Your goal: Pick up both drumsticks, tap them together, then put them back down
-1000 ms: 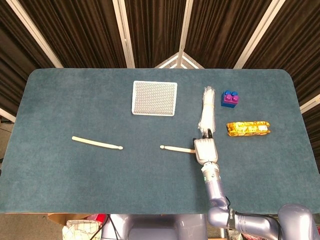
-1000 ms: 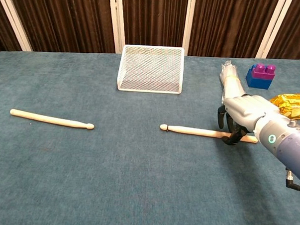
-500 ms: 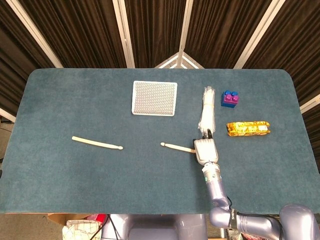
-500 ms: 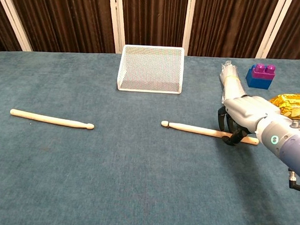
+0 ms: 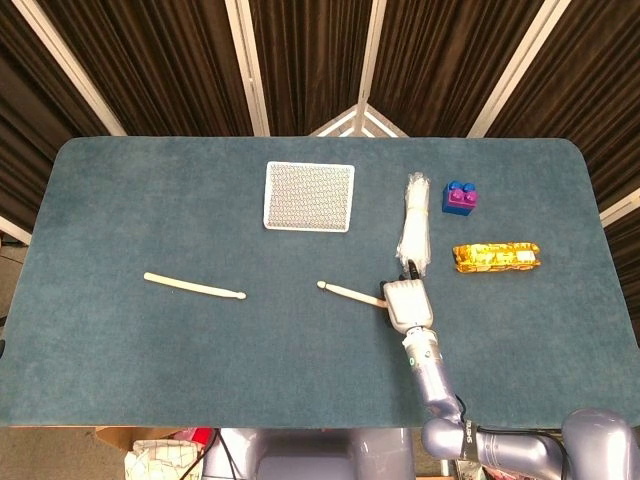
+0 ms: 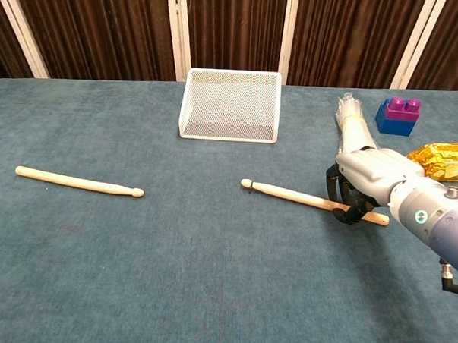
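Two pale wooden drumsticks lie on the blue-green table. The left drumstick [image 5: 195, 286] [image 6: 76, 181] rests alone at the left, tip pointing right. My right hand [image 5: 405, 300] [image 6: 361, 181] grips the right drumstick [image 5: 348, 292] [image 6: 285, 193] near its butt end, fingers curled around the shaft. The stick's tip points left, the short butt end sticking out past the hand on the right. Whether the stick is off the cloth I cannot tell. My left hand shows in neither view.
A white mesh basket [image 5: 309, 196] [image 6: 230, 105] stands at the back centre. A clear-wrapped bundle [image 5: 414, 225] [image 6: 351, 120] lies just behind my right hand. A blue and purple block [image 5: 460, 197] [image 6: 399, 116] and a gold packet [image 5: 497, 256] [image 6: 442, 156] sit at the right.
My right hand has shifted slightly left with the right drumstick, and the stick's tip has swung a little toward the far side. The left drumstick has not moved.
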You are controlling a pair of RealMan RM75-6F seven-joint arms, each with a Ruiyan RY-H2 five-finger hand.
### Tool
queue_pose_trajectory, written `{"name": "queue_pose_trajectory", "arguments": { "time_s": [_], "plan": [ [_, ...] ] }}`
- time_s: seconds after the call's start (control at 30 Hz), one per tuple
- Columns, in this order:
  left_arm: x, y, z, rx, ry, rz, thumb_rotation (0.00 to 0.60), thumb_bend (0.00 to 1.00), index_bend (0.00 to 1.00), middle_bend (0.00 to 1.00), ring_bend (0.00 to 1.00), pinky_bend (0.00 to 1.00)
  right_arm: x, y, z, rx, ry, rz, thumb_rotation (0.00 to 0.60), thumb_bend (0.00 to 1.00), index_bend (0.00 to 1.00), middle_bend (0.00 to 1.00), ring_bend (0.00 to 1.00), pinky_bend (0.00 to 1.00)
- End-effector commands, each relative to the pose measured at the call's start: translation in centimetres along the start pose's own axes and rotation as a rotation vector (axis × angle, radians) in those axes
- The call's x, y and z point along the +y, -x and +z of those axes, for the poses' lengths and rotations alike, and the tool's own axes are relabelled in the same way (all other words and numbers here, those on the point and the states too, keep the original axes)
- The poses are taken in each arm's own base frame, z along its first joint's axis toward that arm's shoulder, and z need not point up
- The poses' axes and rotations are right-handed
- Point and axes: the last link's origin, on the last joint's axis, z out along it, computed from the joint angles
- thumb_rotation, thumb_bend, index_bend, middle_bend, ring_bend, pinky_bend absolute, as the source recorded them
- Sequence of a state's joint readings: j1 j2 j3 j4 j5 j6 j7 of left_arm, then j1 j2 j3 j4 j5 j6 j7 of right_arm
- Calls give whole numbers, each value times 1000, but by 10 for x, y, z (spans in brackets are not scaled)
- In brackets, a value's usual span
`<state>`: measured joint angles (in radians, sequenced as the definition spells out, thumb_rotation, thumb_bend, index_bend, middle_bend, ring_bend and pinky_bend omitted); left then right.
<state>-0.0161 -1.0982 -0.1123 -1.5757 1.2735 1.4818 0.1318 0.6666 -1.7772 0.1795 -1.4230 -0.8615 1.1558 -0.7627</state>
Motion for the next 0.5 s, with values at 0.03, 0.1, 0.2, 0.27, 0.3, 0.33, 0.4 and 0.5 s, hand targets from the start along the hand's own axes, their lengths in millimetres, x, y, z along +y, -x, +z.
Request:
{"name": "queue_pose_trajectory", "arguments": {
  "time_s": [0.03,0.1,0.2,0.27,0.3,0.33,0.4,0.5],
  "plan": [
    [0,0,0,0,0,-1,600,415,16,0,0,0,-1,-1,-3,8,-23,2,600,489,604,628,355,0],
    [0,-1,0,2,0,-2,600,415,15,0,0,0,-1,-2,-5,18,-37,6,600,501,613,631,358,0],
    [-1,-1,0,1,-1,-3,600,415,16,0,0,0,-2,-3,-8,29,-55,16,600,501,622,631,360,0],
    [-1,0,0,1,-1,-2,600,415,16,0,0,0,-3,-5,-10,38,-68,21,600,501,624,631,361,0],
    [0,0,0,1,-1,-2,600,415,16,0,0,0,-3,-6,-11,42,-73,23,600,501,625,631,361,0],
    [0,0,0,1,0,-1,600,415,16,0,0,0,-3,-6,-12,46,-77,25,600,501,625,631,362,0],
    [0,0,0,1,1,-1,600,415,16,0,0,0,-3,-9,-14,56,-88,33,600,501,625,632,365,0],
    [1,0,0,2,3,2,600,415,16,0,0,0,-1,-17,-18,84,-108,66,600,501,625,632,369,0]
  ]
}}
